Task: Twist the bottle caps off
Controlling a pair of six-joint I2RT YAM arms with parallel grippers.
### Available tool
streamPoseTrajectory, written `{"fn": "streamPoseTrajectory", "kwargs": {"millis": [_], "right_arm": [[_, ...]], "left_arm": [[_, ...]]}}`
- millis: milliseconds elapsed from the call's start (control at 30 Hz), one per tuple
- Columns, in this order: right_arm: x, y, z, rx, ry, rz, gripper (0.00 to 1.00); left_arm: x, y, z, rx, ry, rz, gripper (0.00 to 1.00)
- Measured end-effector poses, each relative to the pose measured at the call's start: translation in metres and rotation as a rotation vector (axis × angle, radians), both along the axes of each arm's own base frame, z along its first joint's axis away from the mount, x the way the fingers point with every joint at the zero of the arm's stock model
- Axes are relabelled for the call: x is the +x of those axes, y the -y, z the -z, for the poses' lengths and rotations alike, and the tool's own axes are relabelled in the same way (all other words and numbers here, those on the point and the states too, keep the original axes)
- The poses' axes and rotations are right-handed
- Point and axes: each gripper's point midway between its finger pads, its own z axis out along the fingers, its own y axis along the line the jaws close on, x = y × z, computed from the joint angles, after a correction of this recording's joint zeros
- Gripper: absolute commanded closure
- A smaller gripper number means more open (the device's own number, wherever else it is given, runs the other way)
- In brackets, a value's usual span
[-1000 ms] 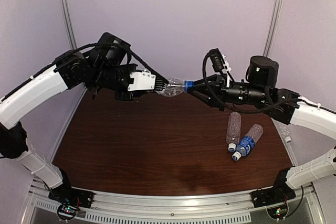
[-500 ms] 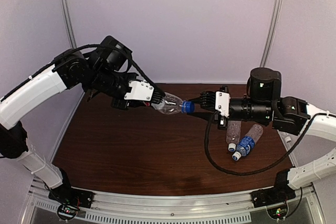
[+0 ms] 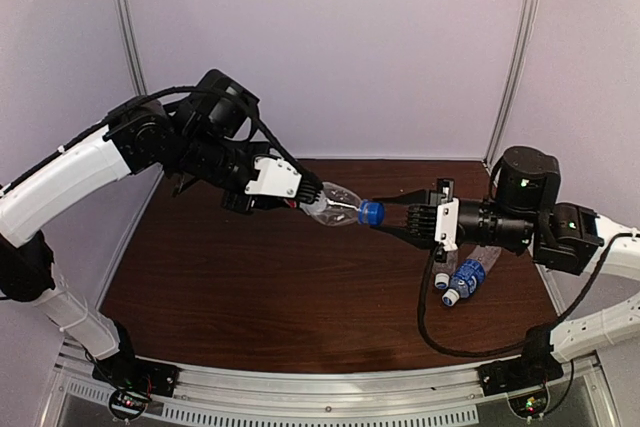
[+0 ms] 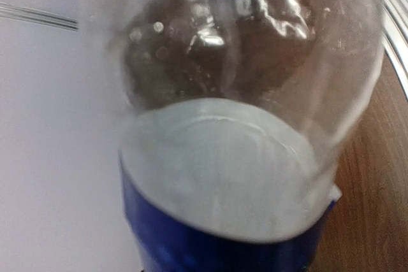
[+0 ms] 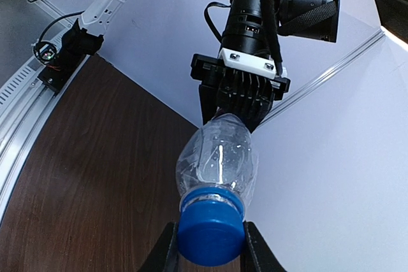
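A clear crinkled bottle [image 3: 333, 206] hangs level above the table between both arms. My left gripper [image 3: 308, 201] is shut on its body, and that bottle [image 4: 255, 42] with its blue label fills the left wrist view, hiding the fingers there. My right gripper [image 3: 384, 217] is shut on the dark blue bottle cap [image 3: 370, 212]. In the right wrist view the cap [image 5: 211, 234] sits on the bottle [image 5: 218, 160] neck, pinched between my two fingers, with the left gripper [image 5: 245, 97] behind.
Two more bottles lie on the brown table [image 3: 250, 277] at the right, under my right arm: a blue-labelled one [image 3: 466, 277] and a clear one [image 3: 445, 267], each with a white cap. Metal posts and pale walls enclose the table.
Both arms have carried the bottle down and to the right. The right wrist has turned and its arm has swung lower. Both grips have held.
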Motion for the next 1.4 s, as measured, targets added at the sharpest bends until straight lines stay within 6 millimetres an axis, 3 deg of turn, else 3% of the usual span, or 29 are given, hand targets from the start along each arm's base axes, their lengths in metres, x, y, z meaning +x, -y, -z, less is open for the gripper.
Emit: {"fn": "streamPoseTrajectory", "kwargs": {"millis": [567,633,700,767,833,1133,1400], "right_arm": [[0.0,0.011,0.003,-0.003,0.044,0.017,1.0],[0.0,0.009,0.004,0.002,0.028,0.014,0.93],[0.002,0.006,0.005,0.005,0.014,0.015,0.76],[0.005,0.003,0.006,0.013,-0.001,0.019,0.43],[0.008,0.0,0.005,0.024,-0.018,0.027,0.03],[0.02,0.005,-0.015,0.169,-0.205,0.102,0.0],[0.063,0.016,-0.047,0.428,-0.589,0.237,0.0]], "left_arm": [[-0.002,0.011,-0.001,-0.029,-0.007,0.028,0.74],[-0.002,0.01,0.0,-0.024,-0.011,0.026,0.74],[-0.001,0.006,0.0,-0.015,-0.015,0.018,0.74],[0.001,0.002,0.0,-0.004,-0.017,0.006,0.74],[0.002,-0.002,0.0,0.004,-0.023,-0.006,0.75],[0.025,-0.014,-0.006,0.006,0.032,-0.122,0.76],[0.059,-0.016,-0.032,-0.046,0.194,-0.249,0.76]]}}
